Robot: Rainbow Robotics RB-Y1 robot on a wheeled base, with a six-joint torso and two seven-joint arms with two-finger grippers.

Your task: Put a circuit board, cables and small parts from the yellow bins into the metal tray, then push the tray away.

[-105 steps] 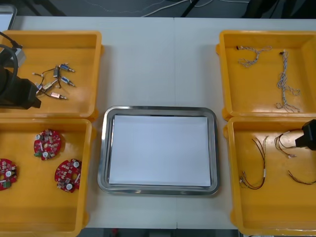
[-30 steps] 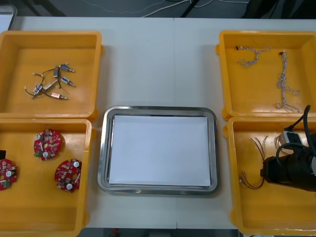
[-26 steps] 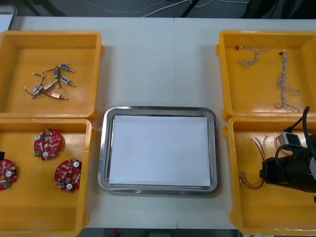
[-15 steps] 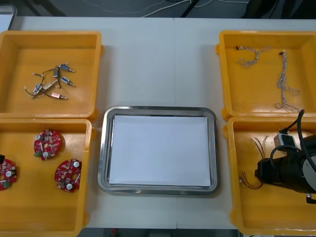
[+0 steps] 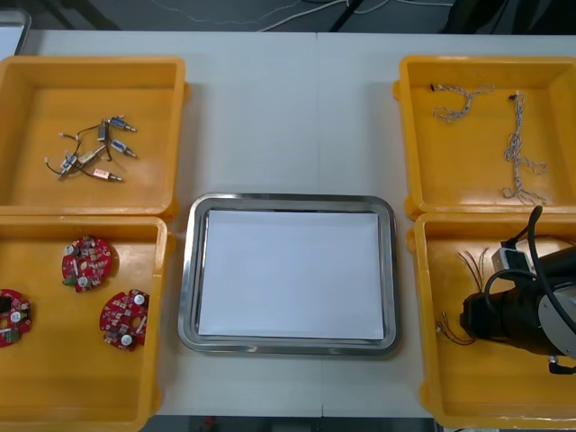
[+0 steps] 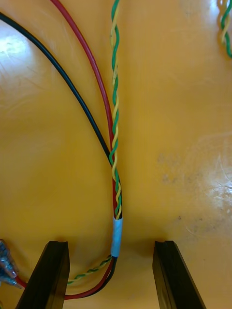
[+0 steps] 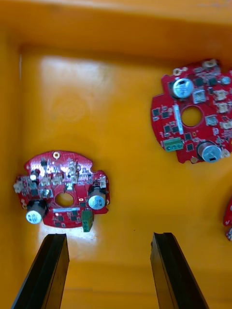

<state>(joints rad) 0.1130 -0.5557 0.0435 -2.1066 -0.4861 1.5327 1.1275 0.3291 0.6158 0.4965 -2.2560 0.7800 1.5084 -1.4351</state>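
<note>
My right gripper (image 5: pixel 468 315) is low in the near right yellow bin (image 5: pixel 432 360). In the right wrist view it (image 6: pixel 110 244) is open, and a cable bundle (image 6: pixel 116 183) of red, black and twisted green-yellow wires runs between its fingers (image 6: pixel 48 275). The bundle's pale sleeve lies between the tips, not pinched. My left gripper (image 7: pixel 108 236) is open above the near left bin's floor. One round red circuit board (image 7: pixel 63 195) lies just past its one finger and another (image 7: pixel 191 118) farther off. The metal tray (image 5: pixel 184 270), white inside, sits at the table's middle with nothing in it.
Three circuit boards (image 5: pixel 86 263) lie in the near left bin. Small metal parts (image 5: pixel 90 153) are in the far left bin. Twisted blue and white cables (image 5: pixel 517 144) lie in the far right bin. More thin cables (image 5: pixel 470 264) lie beside my right gripper.
My right gripper has crept left along the near right bin, over the cables. The left arm left the far left bin earlier and now sits at the near left bin's edge.
</note>
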